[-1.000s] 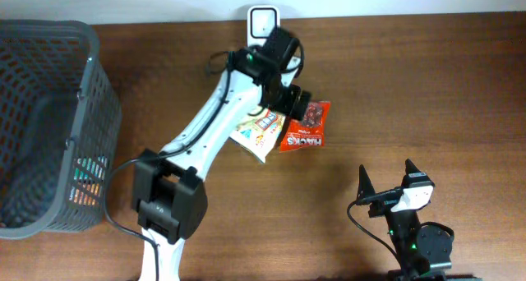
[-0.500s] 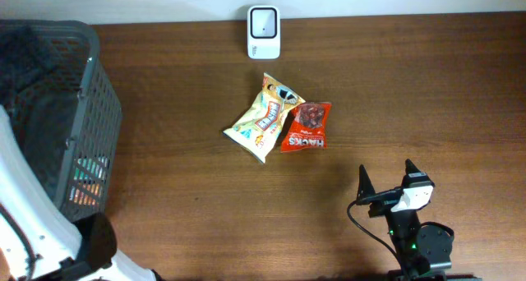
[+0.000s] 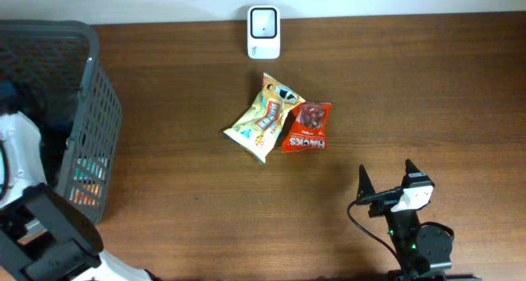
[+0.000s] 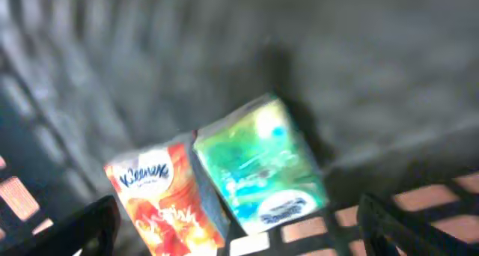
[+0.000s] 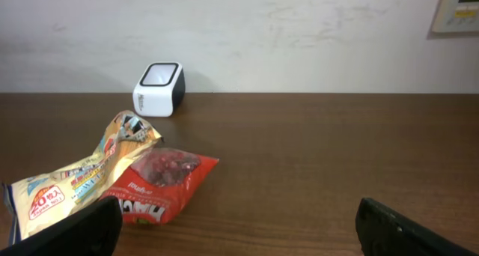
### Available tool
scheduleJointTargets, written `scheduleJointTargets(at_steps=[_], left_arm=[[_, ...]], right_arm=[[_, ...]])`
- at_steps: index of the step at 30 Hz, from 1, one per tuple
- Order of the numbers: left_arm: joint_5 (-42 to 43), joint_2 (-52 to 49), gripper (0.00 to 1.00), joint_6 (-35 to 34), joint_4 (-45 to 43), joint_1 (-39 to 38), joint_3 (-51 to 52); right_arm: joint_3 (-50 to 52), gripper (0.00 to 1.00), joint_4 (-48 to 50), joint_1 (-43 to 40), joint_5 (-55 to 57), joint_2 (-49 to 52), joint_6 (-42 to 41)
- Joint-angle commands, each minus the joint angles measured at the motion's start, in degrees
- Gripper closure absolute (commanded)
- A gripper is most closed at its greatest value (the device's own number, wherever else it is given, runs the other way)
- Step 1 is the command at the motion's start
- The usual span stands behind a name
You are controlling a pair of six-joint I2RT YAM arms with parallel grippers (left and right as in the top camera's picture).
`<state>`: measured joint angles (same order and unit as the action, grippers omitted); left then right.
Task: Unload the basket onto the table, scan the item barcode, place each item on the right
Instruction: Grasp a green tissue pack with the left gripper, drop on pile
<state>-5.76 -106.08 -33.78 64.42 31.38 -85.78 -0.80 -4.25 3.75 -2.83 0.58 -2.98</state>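
Your left gripper (image 4: 236, 215) hangs spread wide inside the basket (image 3: 99, 92) at 9 o'clock, over a green tissue pack (image 4: 258, 166) and an orange tissue pack (image 4: 161, 203). Your right gripper (image 3: 385, 172), at 5 o'clock, is spread and empty. The scanner (image 3: 263, 22) sits at 12 o'clock on the desk (image 3: 411, 84).

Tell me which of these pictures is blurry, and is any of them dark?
Left wrist view: smeared and dim, the Kleenex pack and green tissue pack soft-edged. Right wrist view: sharp, evenly lit, the barcode scanner and red snack bag crisp. Overhead view: sharp, no harsh glare on the wooden table.
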Motion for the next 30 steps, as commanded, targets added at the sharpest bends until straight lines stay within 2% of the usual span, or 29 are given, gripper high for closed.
scheduleJointTargets(at_steps=[1,3,4,5,7,8,9,11,12,13,16,19,20,22,23,24,29,30], left_arm=[[2.4,0.7,0.01,-2.9,-1.9,0.2,5.2],[2.6,0.7,0.0,-2.9,-6.7,0.2,8.1],[2.9,0.7,0.08,-2.9,-10.0,0.1,9.7],[3.1,0.7,0.11,-2.9,-10.9,0.1,10.3],[3.0,0.7,0.34,-2.9,-13.8,0.1,11.6],[3.0,0.7,0.55,-2.9,-16.0,0.1,11.7],[3.0,0.7,0.65,-2.9,-16.5,0.1,11.7],[3.0,0.5,0.71,-2.9,-17.1,0.1,11.7],[3.0,0.6,0.82,-2.4,-17.0,0.1,11.7],[3.0,0.6,1.0,-0.8,-17.0,0.1,11.7],[3.1,1.1,1.0,2.6,-16.6,0.3,10.3],[3.7,5.9,1.0,2.6,-15.2,0.2,7.8],[3.7,5.6,0.95,2.6,-14.9,0.1,8.0],[3.7,5.3,0.71,2.6,-15.2,0.1,9.7],[3.6,5.1,0.18,2.6,-15.6,0.1,10.8],[3.2,4.7,0.01,2.6,-15.7,0.1,11.5],[2.3,-2.3,0.01,2.6,-19.2,0.2,12.7],[2.3,-2.6,0.16,2.6,-20.2,0.2,12.7]], right_arm=[[0.5,0.02,0.0,0.4,0.3,-0.4,-0.3],[0.5,0.02,0.0,0.4,0.3,-0.4,-0.3],[0.5,0.02,0.0,0.4,0.3,-0.4,-0.3],[0.5,0.02,-0.1,0.4,0.3,-0.4,-0.3],[0.5,0.02,0.0,0.4,0.3,-0.4,-0.3],[0.5,0.02,-0.1,0.4,0.3,-0.4,-0.3],[0.5,0.02,0.0,0.4,0.3,-0.4,-0.3],[0.5,0.02,-0.1,0.4,0.3,-0.4,-0.3],[0.5,0.02,-0.1,0.4,0.3,-0.4,-0.3],[0.5,0.02,0.0,0.4,0.3,-0.4,-0.3],[0.5,0.02,-0.1,0.4,0.3,-0.4,-0.3],[0.5,0.02,-0.1,0.4,0.3,-0.4,-0.3],[0.5,0.02,-0.1,0.4,0.3,-0.4,-0.3],[0.5,0.02,0.0,0.4,0.3,-0.4,-0.3],[0.5,0.02,0.0,0.4,0.3,-0.4,-0.3],[0.5,0.02,-0.1,0.4,0.3,-0.4,-0.3],[0.5,0.02,-0.1,0.4,0.3,-0.4,-0.3],[0.5,0.02,-0.1,0.4,0.3,-0.4,-0.3]])
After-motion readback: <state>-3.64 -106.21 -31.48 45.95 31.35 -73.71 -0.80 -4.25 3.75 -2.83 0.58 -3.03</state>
